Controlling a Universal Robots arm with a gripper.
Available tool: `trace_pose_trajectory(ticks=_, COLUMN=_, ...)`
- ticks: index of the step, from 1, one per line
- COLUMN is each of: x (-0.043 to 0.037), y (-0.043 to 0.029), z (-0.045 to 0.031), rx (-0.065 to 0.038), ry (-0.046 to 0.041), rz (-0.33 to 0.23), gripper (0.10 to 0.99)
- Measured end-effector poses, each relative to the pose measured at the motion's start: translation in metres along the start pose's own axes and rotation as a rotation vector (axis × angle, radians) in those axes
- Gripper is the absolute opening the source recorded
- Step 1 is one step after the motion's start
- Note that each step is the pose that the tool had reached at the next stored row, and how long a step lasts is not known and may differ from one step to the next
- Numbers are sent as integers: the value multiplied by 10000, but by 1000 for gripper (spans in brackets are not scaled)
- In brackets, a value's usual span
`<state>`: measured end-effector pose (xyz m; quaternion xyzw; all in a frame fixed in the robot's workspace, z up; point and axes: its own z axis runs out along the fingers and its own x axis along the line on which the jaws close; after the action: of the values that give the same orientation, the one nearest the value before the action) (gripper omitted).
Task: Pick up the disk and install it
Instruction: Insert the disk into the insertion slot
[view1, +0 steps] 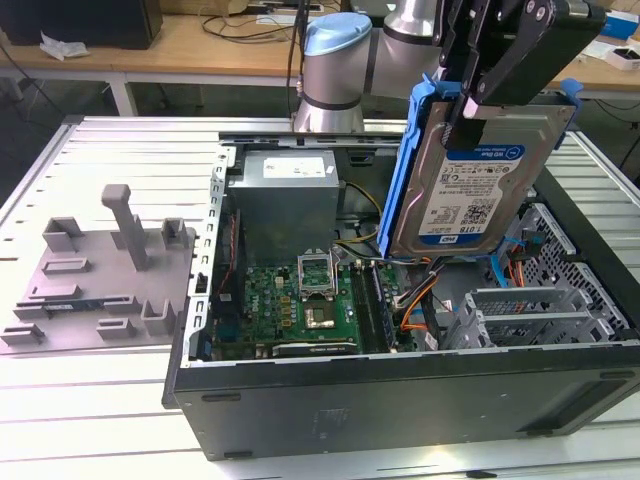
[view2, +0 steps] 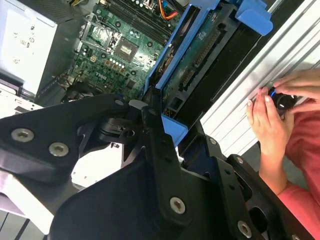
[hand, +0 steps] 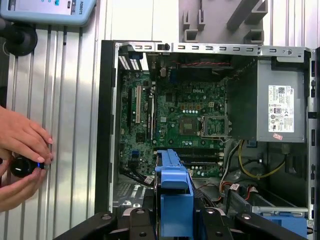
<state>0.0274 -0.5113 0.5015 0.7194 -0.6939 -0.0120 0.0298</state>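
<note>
Holding disk (view1: 485, 185) near-upright above open PC case (view1: 380, 395), hand (view1: 468, 105) clamped on its top edge; needs squaring to drive cage (view1: 530, 315), clearing cables (view1: 415, 300).

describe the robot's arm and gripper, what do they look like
The arm is built of thick silver-grey round segments, with a pale blue cap on one joint. The gripper is matte black: flat angular link bars pinned together with silver screw heads, seen close in the second wrist view.
</note>
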Motion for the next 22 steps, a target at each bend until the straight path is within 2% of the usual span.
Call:
trace_pose_trajectory(ticks=11, x=0, y=0, z=1, rx=0, ry=0, rz=0, gripper=369)
trace_pose_trajectory(ticks=15, x=6, y=-2, z=4, rx=-5, ry=-11, rz=192, gripper=369)
trace_pose_trajectory(ticks=18, x=9, y=-73, z=4, rx=-6, ry=-17, rz=264, gripper=369)
trace_pose_trajectory(ticks=22, x=15, y=-134, z=20, rx=-7, ry=-16, rz=290, gripper=369)
